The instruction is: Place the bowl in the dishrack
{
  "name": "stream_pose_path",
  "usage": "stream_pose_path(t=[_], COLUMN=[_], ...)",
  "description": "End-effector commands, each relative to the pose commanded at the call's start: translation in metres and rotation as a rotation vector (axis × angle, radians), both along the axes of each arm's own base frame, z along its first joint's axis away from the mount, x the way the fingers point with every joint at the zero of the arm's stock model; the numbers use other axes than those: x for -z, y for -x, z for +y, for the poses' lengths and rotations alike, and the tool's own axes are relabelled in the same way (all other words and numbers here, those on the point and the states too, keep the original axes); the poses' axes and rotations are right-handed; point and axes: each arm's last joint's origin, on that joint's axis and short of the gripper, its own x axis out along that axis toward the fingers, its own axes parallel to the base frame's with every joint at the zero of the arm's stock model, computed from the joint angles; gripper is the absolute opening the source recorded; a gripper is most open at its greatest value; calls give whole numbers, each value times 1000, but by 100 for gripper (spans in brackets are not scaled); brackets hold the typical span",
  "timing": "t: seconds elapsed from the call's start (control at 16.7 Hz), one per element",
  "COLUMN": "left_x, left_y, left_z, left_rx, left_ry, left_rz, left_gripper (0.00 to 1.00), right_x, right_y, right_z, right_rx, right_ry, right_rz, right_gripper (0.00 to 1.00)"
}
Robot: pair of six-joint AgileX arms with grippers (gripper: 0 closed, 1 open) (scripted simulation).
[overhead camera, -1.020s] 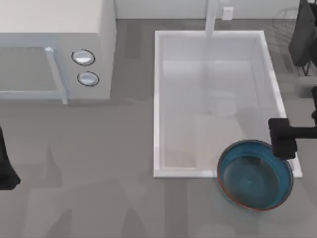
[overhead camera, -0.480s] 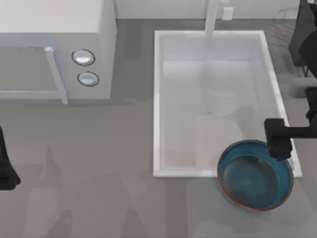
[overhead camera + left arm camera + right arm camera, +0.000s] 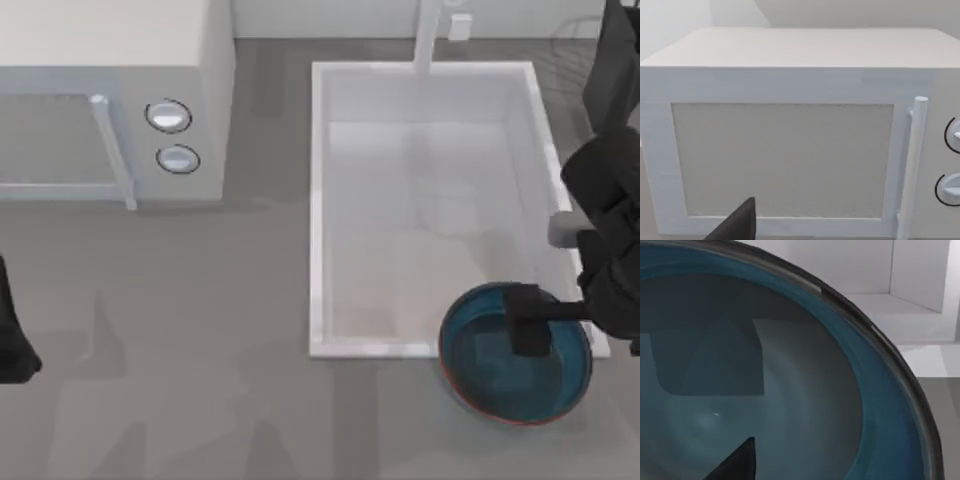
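Bowl (image 3: 500,375) sits on table (image 3: 200,330) at sink's (image 3: 318,200) 5 o'clock corner, overlapping near rim. My right jaws (image 3: 528,322) hang over bowl's teal inside, toward its 12 o'clock; whether released or clenched, cannot tell. Right wrist view: bowl interior (image 3: 790,405) close. Dishrack (image 3: 572,45) wires at table's 1 o'clock. Left arm (image 3: 12,330) parked at 9 o'clock edge, facing microwave (image 3: 790,125).

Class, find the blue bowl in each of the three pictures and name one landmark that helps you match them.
Top view: the bowl sits at the sink's near right corner, under the right claw.
Left wrist view: faces the microwave, not the bowl.
Right wrist view: the bowl's blue inside, seen close.
Shared landmark: the white sink, top and right wrist views.
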Motion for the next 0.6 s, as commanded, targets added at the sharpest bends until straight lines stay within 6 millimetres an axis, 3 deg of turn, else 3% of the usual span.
stream_pose_path(t=[0.18,0.42,0.6], left_x=[0,0,0], left_y=[0,0,0], left_z=[0,0,0], left_rx=[0,0,0], left_ry=[0,0,0], left_rz=[0,0,0], left_gripper=[100,100,100], right_x=[15,15,15], right_y=[1,1,1], right_z=[-1,-1,-1], right_rx=[0,0,0], right_ry=[3,3,3], right_rz=[7,7,7], right_gripper=[100,100,77])
